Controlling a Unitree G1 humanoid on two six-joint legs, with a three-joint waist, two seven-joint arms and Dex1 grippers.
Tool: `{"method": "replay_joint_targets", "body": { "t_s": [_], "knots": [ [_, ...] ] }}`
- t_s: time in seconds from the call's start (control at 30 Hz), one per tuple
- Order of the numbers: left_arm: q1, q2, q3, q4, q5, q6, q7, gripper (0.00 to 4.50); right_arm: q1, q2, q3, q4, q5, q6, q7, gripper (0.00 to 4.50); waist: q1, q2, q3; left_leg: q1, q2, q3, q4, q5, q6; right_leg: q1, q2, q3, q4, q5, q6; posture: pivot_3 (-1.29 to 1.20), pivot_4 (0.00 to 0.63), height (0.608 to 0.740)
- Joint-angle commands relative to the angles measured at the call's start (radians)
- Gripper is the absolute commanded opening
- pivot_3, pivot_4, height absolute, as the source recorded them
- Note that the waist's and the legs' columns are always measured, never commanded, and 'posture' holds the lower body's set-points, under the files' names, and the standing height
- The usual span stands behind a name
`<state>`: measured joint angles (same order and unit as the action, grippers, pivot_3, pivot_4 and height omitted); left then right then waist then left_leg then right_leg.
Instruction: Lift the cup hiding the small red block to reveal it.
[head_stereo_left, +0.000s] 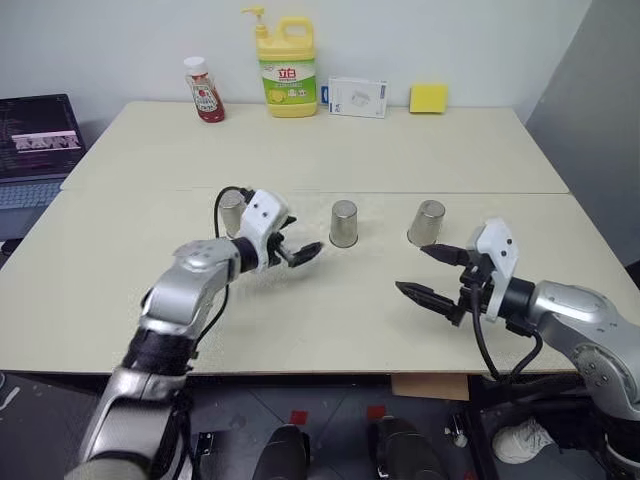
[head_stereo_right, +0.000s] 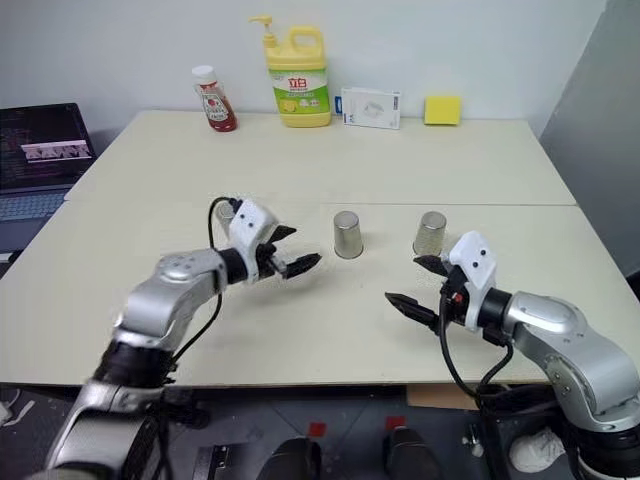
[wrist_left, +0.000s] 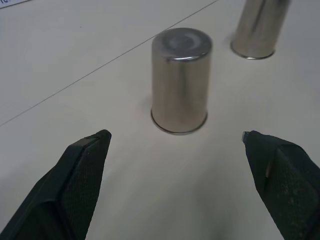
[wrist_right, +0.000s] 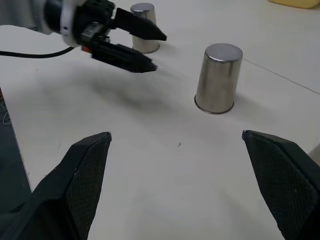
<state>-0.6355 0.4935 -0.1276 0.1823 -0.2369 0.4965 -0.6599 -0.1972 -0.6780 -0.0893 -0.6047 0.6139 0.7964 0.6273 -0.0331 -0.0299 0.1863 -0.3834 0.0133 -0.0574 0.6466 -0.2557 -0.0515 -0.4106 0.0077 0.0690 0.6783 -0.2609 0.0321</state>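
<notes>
A: So, the left gripper (head_stereo_left: 297, 247) stands spread wide, both black fingers apart and nothing between them. It hovers over the table (head_stereo_left: 330, 320), pointing at the middle cup (head_stereo_left: 344, 223).

B: And the other one?

A: The right gripper (head_stereo_left: 432, 274) is also spread and empty, low over the table, near the right cup (head_stereo_left: 427, 222) but not touching it.

B: Where is the thing we want?

A: Three steel cups stand mouth-down in a row across the table's middle. The left cup (head_stereo_left: 232, 212) is partly hidden behind the left wrist. The small red block is presumably under one of them; I cannot tell which.

B: How would the cup handle?

A: Thin steel, so likely light and stiff, with no risk of crushing. The wall is smooth, shiny and tapered toward the top, so I judge it slippery. I would take it across the lower or middle wall, fingers on opposite sides, then raise it straight.

B: Anything behind?

A: A ketchup bottle (head_stereo_left: 204, 90), yellow soap jug (head_stereo_left: 286, 70), white box (head_stereo_left: 357, 97) and yellow sponge (head_stereo_left: 428, 98) line the far edge; a laptop (head_stereo_left: 38, 140) sits off to the left.
</notes>
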Motion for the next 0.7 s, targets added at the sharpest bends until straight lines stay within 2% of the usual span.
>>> {"method": "replay_joint_targets", "body": {
  "t_s": [0.03,0.2,0.47,0.7],
  "knots": [
    [-0.095,-0.052,0.0,0.151,0.039,-0.081,-0.002,4.5,0.031,-0.014,-0.049,-0.06,0.013,-0.008,-0.015,4.45,-0.005,0.0,0.0,0.0,0.0,0.0,0.0,0.0,0.0,0.0,0.0,0.0,0.0,0.0,0.0,0.0,0.15,0.74],
    [-0.204,-0.108,-0.007,0.342,0.069,-0.183,-0.066,4.5,0.063,-0.014,-0.062,-0.09,0.02,-0.011,-0.027,4.45,-0.001,0.0,0.0,0.0,0.0,-0.001,0.0,0.0,0.0,0.0,0.0,-0.001,0.0,0.0,0.0,0.0,0.15,0.74],
    [-0.29,-0.141,-0.012,0.483,0.092,-0.269,-0.163,4.5,0.077,-0.014,-0.07,-0.098,0.023,-0.013,-0.027,4.45,-0.001,0.0,0.0,0.0,0.0,-0.001,0.0,0.0,0.0,0.0,0.0,-0.001,0.0,0.0,0.0,0.0,0.15,0.74],
    [-0.392,-0.201,-0.013,0.701,0.162,-0.385,-0.128,4.5,0.059,-0.011,-0.058,-0.095,0.023,-0.01,-0.032,4.45,0.0,0.0,0.0,-0.001,-0.001,-0.001,0.0,0.0,0.0,0.0,0.0,-0.001,0.0,0.0,0.0,0.0,0.15,0.74]
  ]
}}
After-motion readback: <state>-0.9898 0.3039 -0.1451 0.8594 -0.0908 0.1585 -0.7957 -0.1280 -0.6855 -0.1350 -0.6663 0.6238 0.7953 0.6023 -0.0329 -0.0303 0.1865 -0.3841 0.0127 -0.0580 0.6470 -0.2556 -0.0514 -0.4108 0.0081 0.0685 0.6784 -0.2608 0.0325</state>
